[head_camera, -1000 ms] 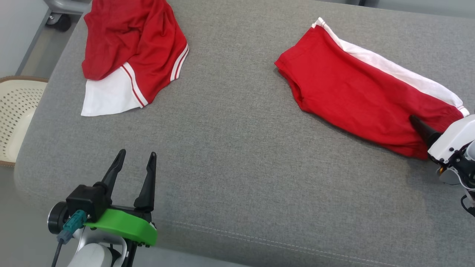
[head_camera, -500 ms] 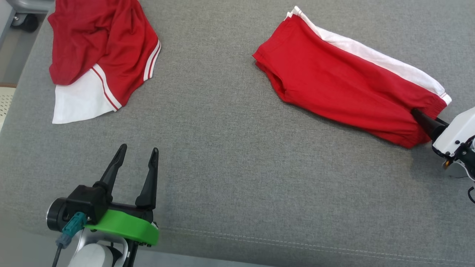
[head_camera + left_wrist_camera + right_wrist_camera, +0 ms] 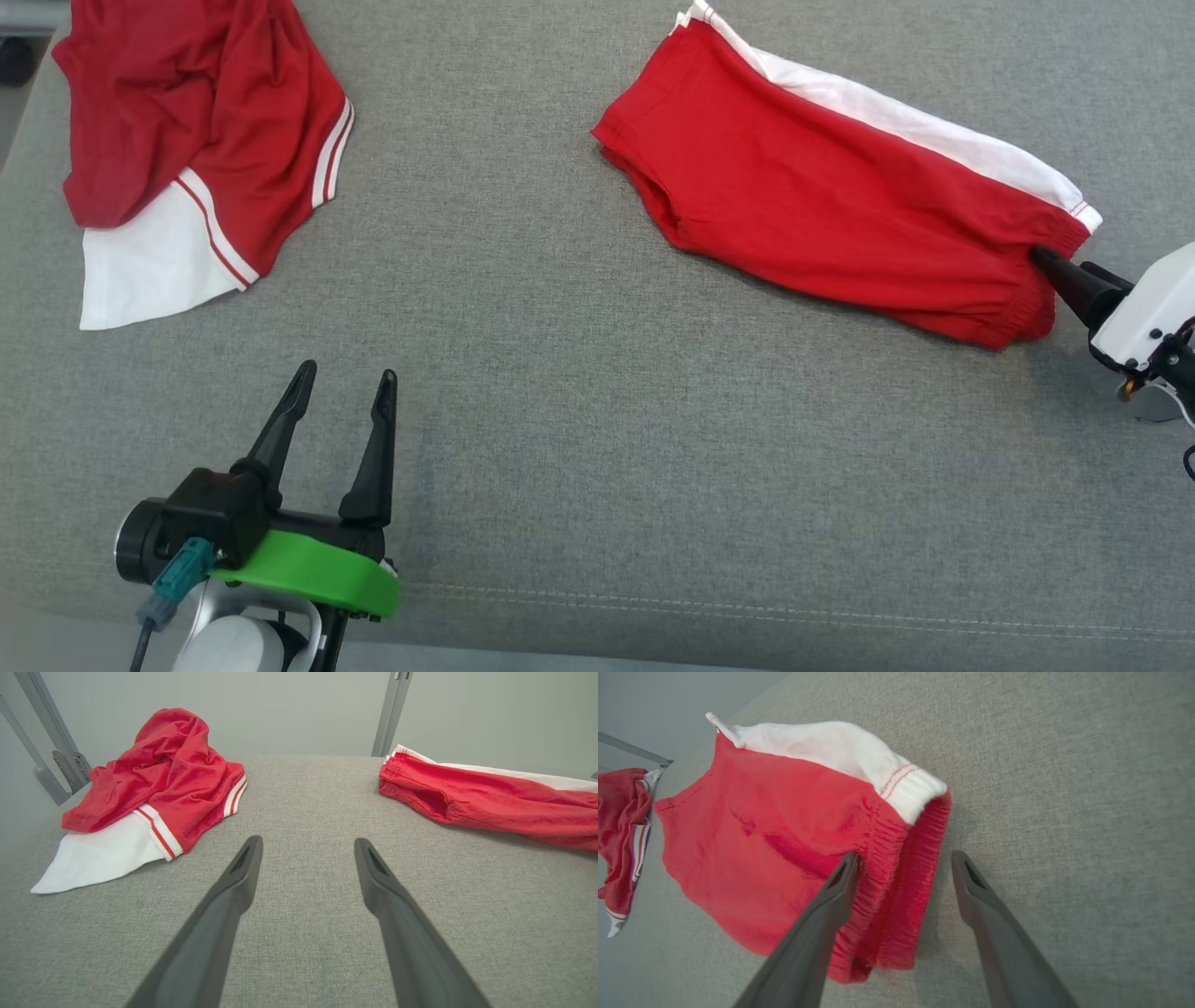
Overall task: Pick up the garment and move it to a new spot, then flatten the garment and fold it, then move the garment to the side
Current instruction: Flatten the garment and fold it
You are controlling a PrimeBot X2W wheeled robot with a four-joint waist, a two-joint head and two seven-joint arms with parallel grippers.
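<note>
Head view: the grey cushioned surface [image 3: 579,420] runs wide and bare through the middle, with a stitched seam [image 3: 747,611] near its front edge. The folded garment [image 3: 840,215], red with a white band along its far side, lies slantwise at the upper right, its far corner at the top border. A crumpled garment [image 3: 187,131] sits at the upper left, near the surface's left edge and well apart from the folded one. The left gripper [image 3: 346,373] hovers at the lower left, fingers spread and holding nothing, pointing up the view. The right gripper [image 3: 1064,266] reaches in from the right edge, its dark fingers at the elastic end of the folded garment

Left wrist view: the left gripper [image 3: 308,840] is low over bare fabric, jaws wide apart, with open room ahead between the crumpled garment [image 3: 163,779] and the folded garment [image 3: 490,798]. Metal posts [image 3: 390,714] stand beyond the far edge

Right wrist view: the right gripper [image 3: 906,854] is spread, not pinching. One finger lies over the red cloth; the other is over bare surface just beside the gathered waistband [image 3: 920,858], which sits between them. The folded garment [image 3: 775,849] stretches away, with open surface on the far-finger side
</note>
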